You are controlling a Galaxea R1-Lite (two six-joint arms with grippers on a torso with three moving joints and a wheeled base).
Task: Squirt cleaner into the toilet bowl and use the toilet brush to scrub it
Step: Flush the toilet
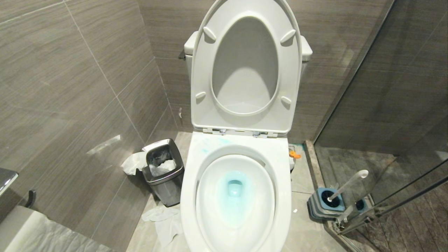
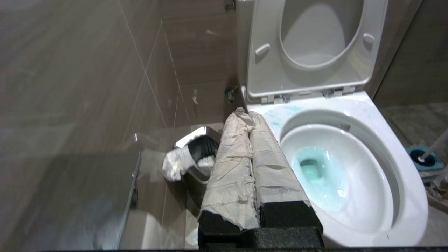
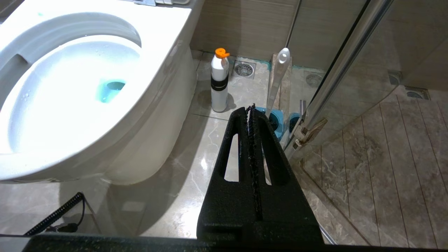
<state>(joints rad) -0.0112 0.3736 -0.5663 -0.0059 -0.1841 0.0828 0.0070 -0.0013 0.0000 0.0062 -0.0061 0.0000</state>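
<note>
Currently the toilet bowl (image 1: pixel 280 196) stands with seat and lid raised, the cleaner (image 1: pixel 233 190) tinting its water turquoise and smearing the rear rim. On the floor to the bowl's right, the toilet brush (image 1: pixel 348 184) leans in its blue holder (image 1: pixel 323 206) beside the glass shower door (image 3: pixel 346 59). Left hand (image 2: pixel 249 117), fingers wrapped in pale tape, is closed empty short of the bowl; right hand (image 3: pixel 250 112) is closed empty above the floor well back from the brush.

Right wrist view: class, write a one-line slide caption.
Shut right hand above the floor, toilet brush and white bottle beyond.
</note>
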